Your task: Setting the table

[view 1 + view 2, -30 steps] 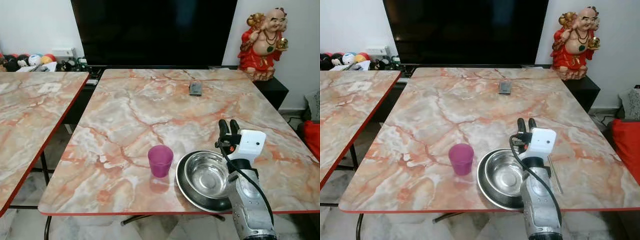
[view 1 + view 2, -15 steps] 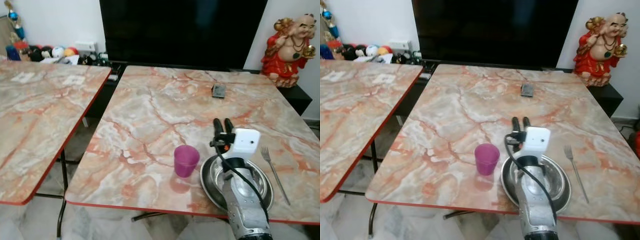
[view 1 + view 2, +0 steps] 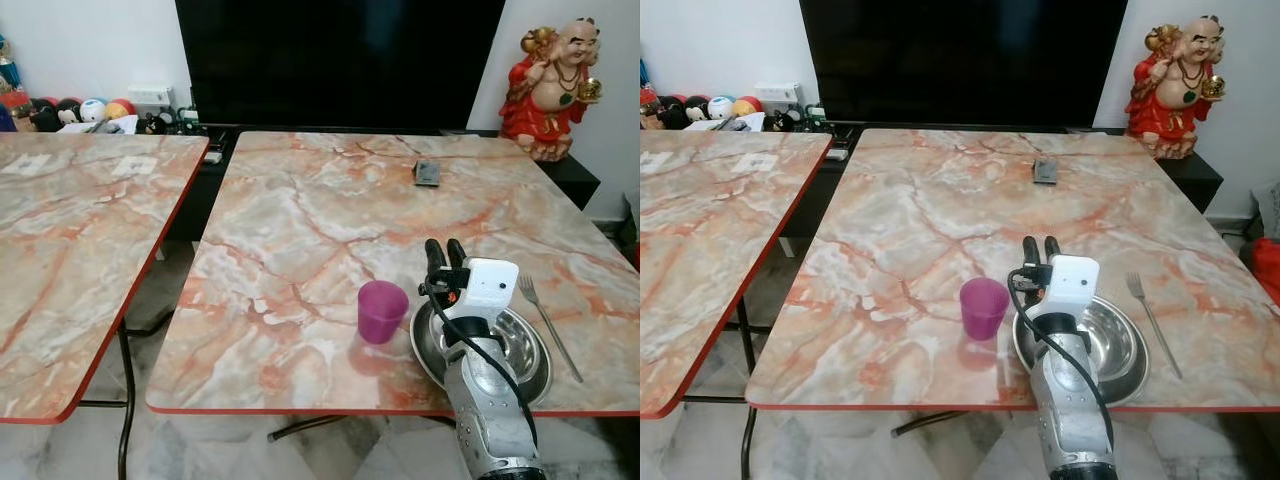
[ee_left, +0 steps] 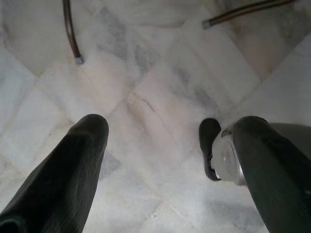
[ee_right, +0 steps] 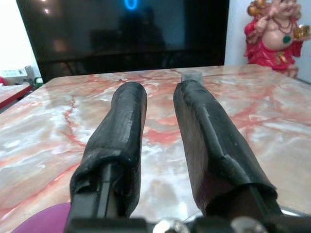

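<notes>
A purple cup [image 3: 382, 310] stands near the front edge of the marble table [image 3: 300, 230]. Right of it a steel bowl [image 3: 508, 340] rests in a dark plate [image 3: 424, 352], and a fork [image 3: 548, 322] lies further right. My right gripper [image 3: 445, 249] hovers over the bowl's left rim, just right of the cup. Its fingers [image 5: 127, 126] point toward the far side, partly open with a clear gap and nothing between them. My left gripper [image 4: 155, 128] hangs open over the pale marble floor.
A second marble table [image 3: 70, 220] stands on the left across a narrow gap. A small dark object [image 3: 427, 172] lies far back on the table. Behind are a black TV [image 3: 340, 60], a red statue [image 3: 555, 75] and several toys [image 3: 90, 108].
The camera has swung left and then partly back, bringing the fork and more of the left table into view. The cup and bowl keep their places relative to each other, while the right gripper has moved left, closer to the cup.
</notes>
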{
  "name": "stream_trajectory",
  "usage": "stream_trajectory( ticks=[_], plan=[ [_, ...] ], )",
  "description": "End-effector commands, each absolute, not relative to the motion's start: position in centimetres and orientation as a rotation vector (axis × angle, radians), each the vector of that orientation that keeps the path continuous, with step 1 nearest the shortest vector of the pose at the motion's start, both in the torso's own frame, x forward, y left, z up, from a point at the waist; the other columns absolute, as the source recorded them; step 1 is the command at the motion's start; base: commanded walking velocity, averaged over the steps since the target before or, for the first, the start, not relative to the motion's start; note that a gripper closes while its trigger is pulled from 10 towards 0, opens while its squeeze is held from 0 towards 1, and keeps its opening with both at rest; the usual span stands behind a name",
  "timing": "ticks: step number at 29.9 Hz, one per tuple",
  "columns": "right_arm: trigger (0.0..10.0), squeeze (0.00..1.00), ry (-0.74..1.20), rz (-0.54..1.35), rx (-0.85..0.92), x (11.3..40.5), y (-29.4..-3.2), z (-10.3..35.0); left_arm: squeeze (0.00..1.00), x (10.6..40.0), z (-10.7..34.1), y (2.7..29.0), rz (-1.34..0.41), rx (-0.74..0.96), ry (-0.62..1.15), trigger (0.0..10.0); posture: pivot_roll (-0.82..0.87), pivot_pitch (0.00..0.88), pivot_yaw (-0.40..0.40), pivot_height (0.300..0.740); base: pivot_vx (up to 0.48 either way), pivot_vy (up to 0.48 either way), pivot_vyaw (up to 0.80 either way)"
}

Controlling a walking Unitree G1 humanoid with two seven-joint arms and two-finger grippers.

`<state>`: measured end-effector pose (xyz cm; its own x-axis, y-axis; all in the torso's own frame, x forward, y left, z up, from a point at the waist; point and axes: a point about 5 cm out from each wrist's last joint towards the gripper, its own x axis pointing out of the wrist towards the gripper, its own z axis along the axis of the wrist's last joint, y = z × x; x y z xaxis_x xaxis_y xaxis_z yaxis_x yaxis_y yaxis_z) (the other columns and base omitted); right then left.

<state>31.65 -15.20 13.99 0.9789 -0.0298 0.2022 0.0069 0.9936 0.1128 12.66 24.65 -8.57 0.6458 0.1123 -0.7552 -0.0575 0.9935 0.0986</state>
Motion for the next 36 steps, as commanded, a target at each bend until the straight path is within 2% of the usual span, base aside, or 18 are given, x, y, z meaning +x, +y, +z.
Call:
stream_trajectory(
  ticks=[1, 8, 16, 29, 36],
  plan=[
    [10.0, 0.00, -0.196, -0.008, 0.122, 31.69, -14.77, 13.92, 0.00, 12.24, -8.67, 24.84, 0.106, 0.067, 0.875, 10.0, 0.03, 0.023, -0.006, 0.740, 0.000, 0.337, 0.00],
    [10.0, 0.00, -0.193, -0.007, 0.123, 31.69, -14.68, 13.83, 0.00, 12.20, -8.68, 24.85, 0.109, 0.064, 0.875, 10.0, 0.03, 0.025, -0.006, 0.740, 0.000, 0.337, 0.00],
    [10.0, 0.00, -0.194, -0.006, 0.127, 31.72, -14.62, 13.85, 0.00, 12.21, -8.66, 24.90, 0.108, 0.066, 0.874, 10.0, 0.03, 0.025, -0.005, 0.740, 0.000, 0.000, 0.00],
    [10.0, 0.00, -0.202, 0.010, 0.113, 31.67, -14.46, 13.89, 0.00, 12.20, -8.65, 24.95, 0.107, 0.068, 0.875, 10.0, 0.03, 0.028, -0.002, 0.740, 0.000, 0.339, 0.00],
    [10.0, 0.00, -0.191, 0.007, 0.124, 31.65, -14.35, 13.73, 0.00, 12.20, -8.65, 24.94, 0.108, 0.066, 0.874, 10.0, 0.03, 0.028, -0.002, 0.740, 0.000, 0.380, 0.47]
  ],
)
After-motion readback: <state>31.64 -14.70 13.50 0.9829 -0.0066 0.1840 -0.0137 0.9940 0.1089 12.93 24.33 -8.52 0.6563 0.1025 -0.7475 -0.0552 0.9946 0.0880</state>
